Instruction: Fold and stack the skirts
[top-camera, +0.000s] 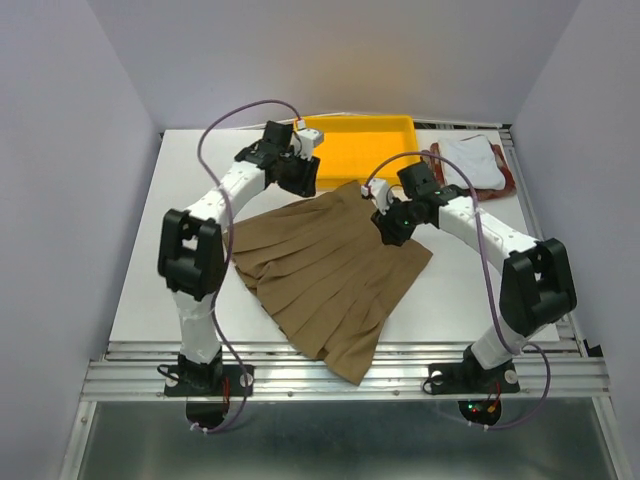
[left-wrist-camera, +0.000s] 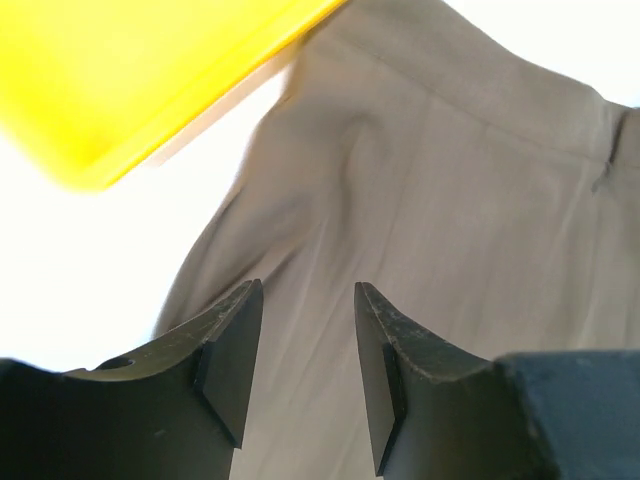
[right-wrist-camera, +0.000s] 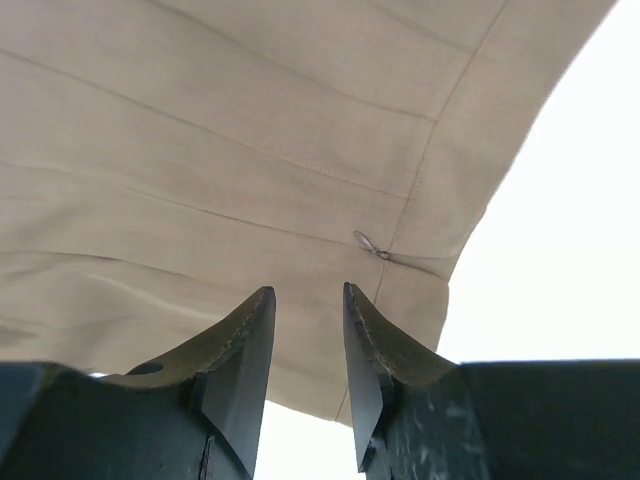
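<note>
The large tan-brown pleated cloth skirt (top-camera: 320, 270) lies spread flat at the centre of the white worktop (top-camera: 140, 290). Its waistband points toward 1 to 2 o'clock, its upper end just beside the yellow plastic tray (top-camera: 360, 145), and its hem fans out toward 7 to 8 o'clock. At 2 o'clock the plain white skirt (top-camera: 470, 155) rests on the red-and-beige checked skirt (top-camera: 506, 178), well apart from the tan one

The left jaws hang over the waistband's 11 o'clock end, close to the tray. They stand moderately apart with nothing between them. The right jaws hang over the waistband's 4 o'clock end, near the side seam and a small loop. Their gap is narrow and no cloth is pinched in it

The skirt looks light, limp and thin, so it should drape and slide rather than hold a shape, and the pleats will likely splay if dragged. The stitched waistband is probably the firmest part, so its two ends are the best places to take hold. Both layers should be caught and lifted evenly. On the left, the tray's rim sits near enough to get in the way
</note>
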